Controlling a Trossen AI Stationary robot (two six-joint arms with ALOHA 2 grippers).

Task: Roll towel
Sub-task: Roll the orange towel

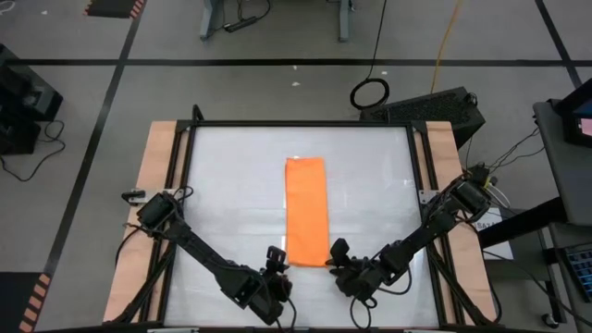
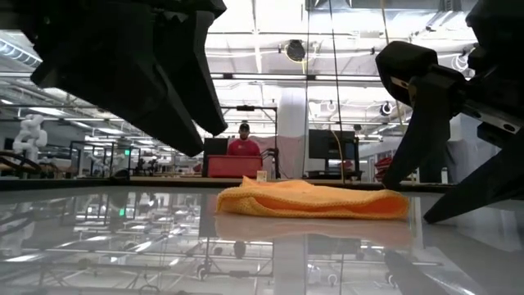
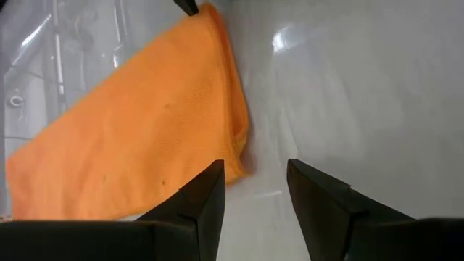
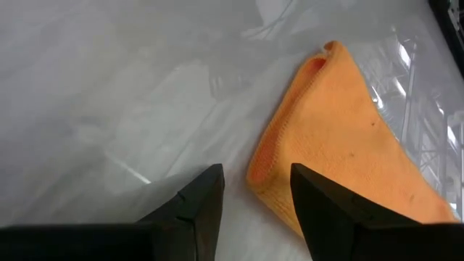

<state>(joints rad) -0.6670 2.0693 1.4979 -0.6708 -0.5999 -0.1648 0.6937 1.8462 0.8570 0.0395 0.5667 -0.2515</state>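
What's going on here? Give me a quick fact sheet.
towel: orange, folded into a long strip, flat on the table, not yet rolled
left gripper: open, empty, at the strip's near left corner
right gripper: open, empty, at the near right corner
background: person in red far behind the table

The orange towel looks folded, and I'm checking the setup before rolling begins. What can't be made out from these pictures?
- Bright-orange soft cloth towel: layer count unclear; high view shows only its top.
- Its far end: low view, hidden behind the near fold.
- Left gripper and right gripper, both open: the low view cuts them off.
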